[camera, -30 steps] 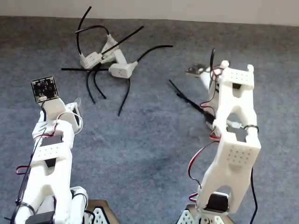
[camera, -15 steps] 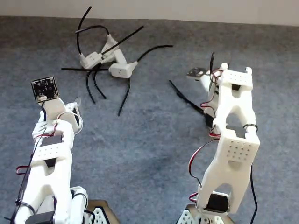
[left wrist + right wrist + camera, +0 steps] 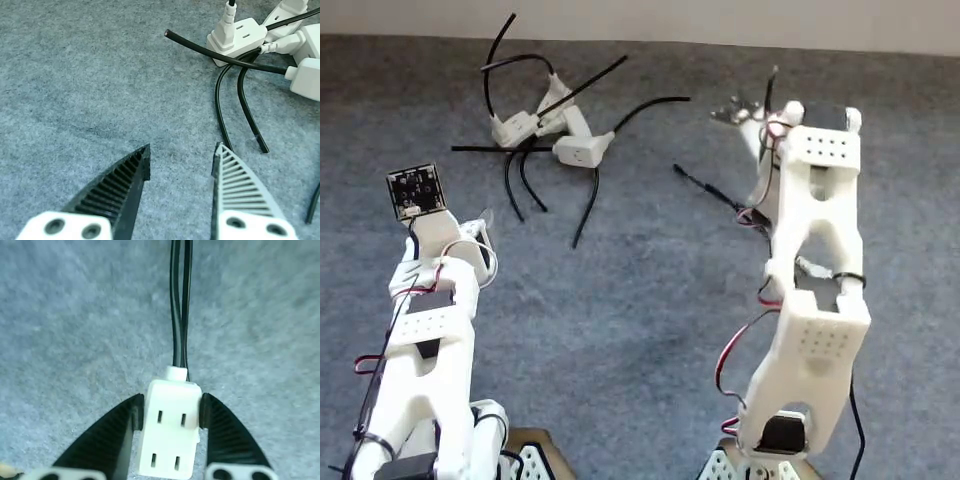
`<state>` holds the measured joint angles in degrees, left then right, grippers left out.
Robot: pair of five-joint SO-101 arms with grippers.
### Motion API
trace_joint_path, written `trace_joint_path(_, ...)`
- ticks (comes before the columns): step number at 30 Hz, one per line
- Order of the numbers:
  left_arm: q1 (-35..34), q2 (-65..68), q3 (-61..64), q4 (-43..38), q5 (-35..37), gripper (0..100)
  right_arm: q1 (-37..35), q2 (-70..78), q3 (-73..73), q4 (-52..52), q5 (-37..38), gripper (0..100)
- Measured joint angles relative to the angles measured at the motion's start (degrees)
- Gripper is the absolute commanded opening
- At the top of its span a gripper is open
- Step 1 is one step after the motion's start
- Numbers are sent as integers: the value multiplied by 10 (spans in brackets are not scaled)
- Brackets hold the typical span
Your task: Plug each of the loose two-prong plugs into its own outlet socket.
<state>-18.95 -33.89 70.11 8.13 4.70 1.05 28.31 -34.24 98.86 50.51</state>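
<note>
Clamping outlet socket (image 3: 168, 440) by its sides in my right gripper (image 3: 171, 400), slots clear for a plug.
My left gripper (image 3: 181, 147) hangs spread, empty; plug pile (image 3: 555, 130) at 11 o'clock.

White socket block (image 3: 169, 440) with two pairs of slots, pinched in the right tool (image 3: 171, 397) toward one o'clock, black cord (image 3: 180, 300) running straight off it. At eleven o'clock on the desk (image 3: 650, 290), a tangle of white sockets (image 3: 582, 150) and black leads (image 3: 588, 210). One white plug (image 3: 226, 29) apparently seated in a socket (image 3: 246, 33).
</note>
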Motion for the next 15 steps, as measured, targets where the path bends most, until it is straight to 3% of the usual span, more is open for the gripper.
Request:
trace_joint_path(5,0,0,0,0,0,214,-60,-47,29,0,-55,145)
trace_joint_path(15,0,0,0,0,0,214,-255,-77,98,-11,-230,145)
